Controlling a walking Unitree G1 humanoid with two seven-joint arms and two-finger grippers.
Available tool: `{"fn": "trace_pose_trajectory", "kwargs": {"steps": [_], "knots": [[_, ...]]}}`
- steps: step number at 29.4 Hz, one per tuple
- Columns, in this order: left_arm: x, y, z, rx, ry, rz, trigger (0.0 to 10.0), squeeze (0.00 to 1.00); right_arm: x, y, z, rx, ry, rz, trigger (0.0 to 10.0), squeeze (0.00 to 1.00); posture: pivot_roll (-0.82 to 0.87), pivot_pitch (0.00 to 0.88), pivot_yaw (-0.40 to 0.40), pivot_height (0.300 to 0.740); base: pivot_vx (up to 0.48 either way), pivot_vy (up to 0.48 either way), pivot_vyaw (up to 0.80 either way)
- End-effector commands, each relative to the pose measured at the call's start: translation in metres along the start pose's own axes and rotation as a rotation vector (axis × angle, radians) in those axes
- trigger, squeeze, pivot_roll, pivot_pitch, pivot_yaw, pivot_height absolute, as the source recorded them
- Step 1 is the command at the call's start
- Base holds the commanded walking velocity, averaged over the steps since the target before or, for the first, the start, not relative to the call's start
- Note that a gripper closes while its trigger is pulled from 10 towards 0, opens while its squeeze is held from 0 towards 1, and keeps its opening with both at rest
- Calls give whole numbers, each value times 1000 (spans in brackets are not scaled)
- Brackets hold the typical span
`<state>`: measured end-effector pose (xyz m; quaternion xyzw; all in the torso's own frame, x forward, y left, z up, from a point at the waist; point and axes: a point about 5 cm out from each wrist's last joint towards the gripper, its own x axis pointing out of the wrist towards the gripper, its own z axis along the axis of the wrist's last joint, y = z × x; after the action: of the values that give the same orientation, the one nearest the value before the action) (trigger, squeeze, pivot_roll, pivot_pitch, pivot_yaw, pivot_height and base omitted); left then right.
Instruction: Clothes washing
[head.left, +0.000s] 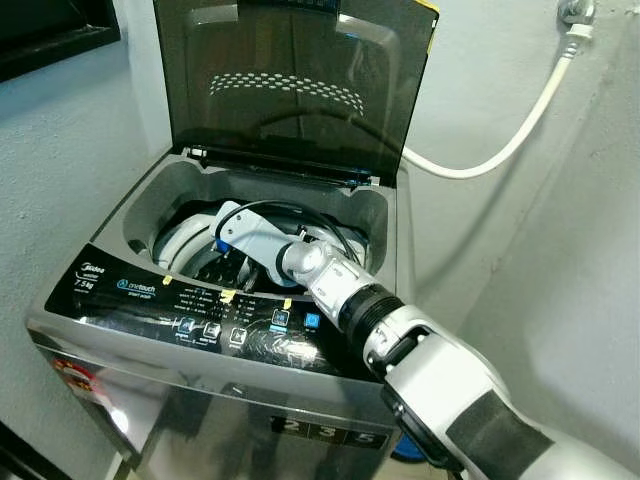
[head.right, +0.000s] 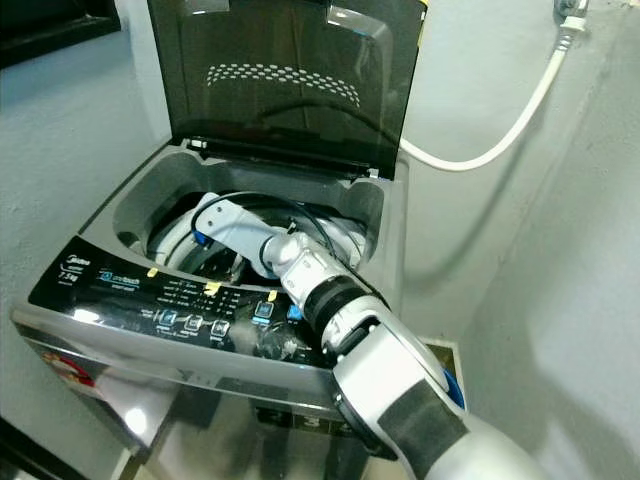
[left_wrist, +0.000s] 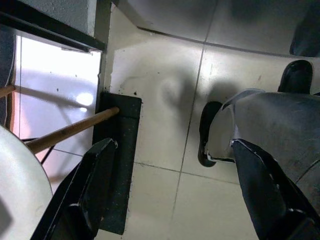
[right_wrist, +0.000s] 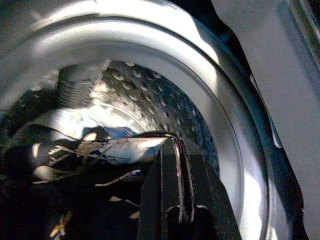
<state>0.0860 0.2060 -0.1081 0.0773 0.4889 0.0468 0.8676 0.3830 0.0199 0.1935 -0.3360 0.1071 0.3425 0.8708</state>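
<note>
Garment in right tool, inside drum

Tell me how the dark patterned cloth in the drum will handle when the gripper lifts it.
The patterned cloth lies in soft folds, so it will likely hang limp. Pinched thin in the right gripper, it seems light. It may drag on the perforated drum wall.

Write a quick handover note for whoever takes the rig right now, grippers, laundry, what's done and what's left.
Right gripper: down inside the washing machine drum, fingers shut on a dark patterned garment.
Left gripper: open, hanging idle over the tiled floor.
Lid is up.
Done: garment is in the drum.
Left: release it, pull the arm out, close the lid, start a cycle on the control panel.
</note>
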Motion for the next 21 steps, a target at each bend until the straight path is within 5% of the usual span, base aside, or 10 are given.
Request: {"fn": "trace_pose_trajectory", "kwargs": {"steps": [1,8,19,20,21], "knots": [[-19,-44,-42,3,140,-135,10000,0,-3,-12,2,86,8,-47,10000,0,226,155,-143,740,0,0,0],[-25,-44,-50,-6,126,-125,10000,0,-8,-28,20,190,-61,-124,10000,0,247,201,-150,740,0,0,0],[-28,-43,-53,-9,99,-116,10000,0,-5,-20,29,37,-18,-144,10000,0,244,228,-168,740,0,0,0],[-28,-44,-51,-10,91,-115,10000,0,-5,-17,31,21,-19,-145,10000,925,249,232,-178,740,0,0,0],[-27,-45,-50,-12,85,-114,10000,0,-4,-14,33,11,-20,-145,10000,925,249,232,-178,740,0,0,0]]}}
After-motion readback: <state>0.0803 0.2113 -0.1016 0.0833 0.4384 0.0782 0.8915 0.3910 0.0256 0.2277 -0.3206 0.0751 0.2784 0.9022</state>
